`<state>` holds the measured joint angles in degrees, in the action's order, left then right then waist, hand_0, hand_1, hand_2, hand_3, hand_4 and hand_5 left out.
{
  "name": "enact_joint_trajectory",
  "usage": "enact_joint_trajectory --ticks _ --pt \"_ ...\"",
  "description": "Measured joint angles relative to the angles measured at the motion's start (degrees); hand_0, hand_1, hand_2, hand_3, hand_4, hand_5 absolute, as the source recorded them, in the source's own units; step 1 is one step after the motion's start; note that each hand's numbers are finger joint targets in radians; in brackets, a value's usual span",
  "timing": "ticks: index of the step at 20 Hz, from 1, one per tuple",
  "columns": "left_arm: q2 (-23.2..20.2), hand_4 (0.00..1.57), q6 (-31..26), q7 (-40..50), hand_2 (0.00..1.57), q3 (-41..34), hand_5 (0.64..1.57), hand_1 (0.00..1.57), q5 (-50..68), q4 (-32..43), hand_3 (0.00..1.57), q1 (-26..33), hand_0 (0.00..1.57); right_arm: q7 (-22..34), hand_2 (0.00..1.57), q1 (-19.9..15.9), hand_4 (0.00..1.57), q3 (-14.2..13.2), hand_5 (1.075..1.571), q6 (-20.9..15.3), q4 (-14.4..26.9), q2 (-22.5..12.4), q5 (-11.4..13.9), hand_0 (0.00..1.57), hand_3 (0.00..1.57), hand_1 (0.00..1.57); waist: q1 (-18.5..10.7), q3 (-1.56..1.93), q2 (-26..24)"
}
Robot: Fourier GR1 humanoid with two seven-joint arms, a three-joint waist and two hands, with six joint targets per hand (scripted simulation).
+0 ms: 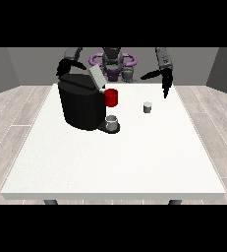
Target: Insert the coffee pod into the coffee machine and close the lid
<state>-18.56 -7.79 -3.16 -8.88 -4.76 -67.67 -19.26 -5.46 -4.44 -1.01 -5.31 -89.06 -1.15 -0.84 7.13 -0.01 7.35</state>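
Note:
A black coffee machine (79, 104) stands on the white table (115, 157) at the view's left, its grey lid (96, 78) tilted up and open. A small grey cup (112, 122) sits on its drip base, and a red part (111, 97) shows at its right side. The small grey coffee pod (147, 107) stands upright on the table, right of the machine. The hand at the view's right (165, 81) hangs above and to the right of the pod, fingers straight and pointing down, thumb spread leftwards. The hand at the view's left (66, 65) shows dark behind the machine's top.
The robot's torso (112, 64) with purple parts stands behind the far table edge. Wide bare tabletop lies between the machine and the near edge. A wooden floor surrounds the table.

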Motion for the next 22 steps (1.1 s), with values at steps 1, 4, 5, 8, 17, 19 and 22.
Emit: enact_joint_trajectory --ticks 1,4,5,8,17,19,22 --pt "-0.34 0.00 -0.03 -0.61 0.00 -0.43 1.571 0.00 -0.15 1.72 0.00 -1.11 0.00 0.12 0.00 -0.96 0.35 -0.06 1.571 -0.16 0.15 0.06 0.00 0.00 0.00 0.00 0.08 0.00 0.78" --pt "-1.09 0.00 0.47 -1.67 0.00 -0.84 1.571 0.00 -1.55 6.55 0.00 -3.80 0.00 1.69 0.00 -2.93 0.39 0.82 1.571 -1.84 0.00 0.43 0.61 0.00 0.00 0.00 0.56 0.00 2.30" --pt "-1.38 0.00 0.66 -1.62 0.00 -1.10 1.571 0.00 -1.84 8.05 0.00 -5.13 0.00 1.92 0.00 -3.80 0.37 0.93 1.571 -2.24 0.23 0.59 0.78 0.00 0.00 0.00 0.73 -0.01 2.90" --pt "-0.74 0.00 1.99 -0.92 0.00 0.26 1.571 0.00 -4.19 10.22 0.00 -6.31 0.00 1.96 0.00 -4.90 0.39 -0.05 1.571 -2.22 2.84 -0.01 0.77 0.00 0.00 0.00 0.23 0.00 3.18" --pt "-0.76 0.00 2.98 -2.39 0.61 3.34 1.571 0.45 -10.46 17.92 0.30 -9.30 0.45 3.76 0.00 -6.86 0.36 -0.37 1.571 -3.36 6.64 -0.73 2.11 0.00 0.00 0.00 0.01 0.00 2.57" --pt "-0.94 0.00 2.94 -2.44 0.78 3.55 1.571 0.70 -11.46 19.52 0.43 -9.96 0.70 3.20 0.00 -7.34 0.43 -0.48 1.571 -4.18 7.94 -0.61 2.36 0.00 0.00 0.00 -0.42 0.01 2.48" --pt "-1.17 0.00 3.89 -2.11 0.74 3.80 1.571 0.62 -13.25 21.95 0.48 -10.69 0.62 3.41 0.00 -8.17 0.43 -0.93 1.571 -4.41 8.74 -0.58 2.16 0.00 0.00 0.00 -0.43 0.01 2.19"
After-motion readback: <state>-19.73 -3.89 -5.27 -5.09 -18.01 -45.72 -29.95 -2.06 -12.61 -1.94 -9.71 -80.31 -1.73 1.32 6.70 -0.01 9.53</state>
